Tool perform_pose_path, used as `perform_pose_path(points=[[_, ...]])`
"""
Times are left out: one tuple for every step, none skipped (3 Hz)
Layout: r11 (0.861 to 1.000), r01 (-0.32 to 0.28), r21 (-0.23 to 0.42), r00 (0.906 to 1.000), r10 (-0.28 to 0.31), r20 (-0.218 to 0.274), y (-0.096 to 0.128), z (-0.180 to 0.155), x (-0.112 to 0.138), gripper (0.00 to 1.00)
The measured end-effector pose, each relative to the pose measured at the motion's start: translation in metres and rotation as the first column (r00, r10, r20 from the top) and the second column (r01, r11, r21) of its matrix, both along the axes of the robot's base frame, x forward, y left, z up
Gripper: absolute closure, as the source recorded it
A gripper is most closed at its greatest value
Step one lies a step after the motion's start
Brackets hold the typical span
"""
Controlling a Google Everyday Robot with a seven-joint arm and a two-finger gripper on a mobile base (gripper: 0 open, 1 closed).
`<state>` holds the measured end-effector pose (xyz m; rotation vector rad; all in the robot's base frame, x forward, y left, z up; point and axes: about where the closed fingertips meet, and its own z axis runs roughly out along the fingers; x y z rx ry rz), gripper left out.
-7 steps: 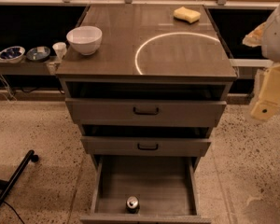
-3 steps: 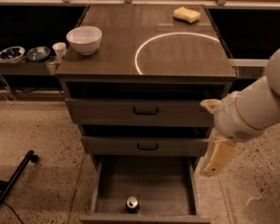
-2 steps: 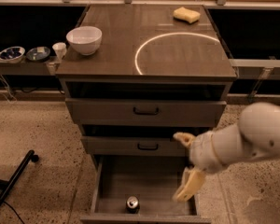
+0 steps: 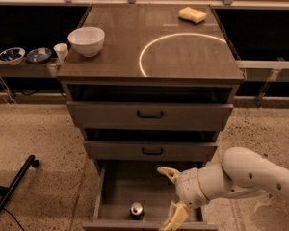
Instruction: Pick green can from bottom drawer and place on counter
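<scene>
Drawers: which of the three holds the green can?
The bottom drawer, pulled out farthest; the green can stands inside, with the hand just right of it.

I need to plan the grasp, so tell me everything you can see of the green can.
The green can stands upright on the floor of the open bottom drawer, near its front edge. It is small and cylindrical, with dark sides and a shiny silver top. Only the drawer floor touches it; the gripper, jaws open, hovers just to its right in the view, apart from it.
</scene>
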<state>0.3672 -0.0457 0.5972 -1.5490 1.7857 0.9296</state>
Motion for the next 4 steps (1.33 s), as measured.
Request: perform_pose_path(points=[[0.999,-0.022,0.027,0.9997,0.022,-0.014,0.006,-0.019,0.017,0.0],[0.991,0.033,0.128,0.995,-0.044,0.09,0.01,-0.059,0.059,0.0],[0.976,0.057,0.209,0.9676,-0.105,0.23,0.002,-0.109,0.092,0.0],[0.965,0.041,0.259,0.9645,-0.106,0.242,0.012,-0.144,0.087,0.0]])
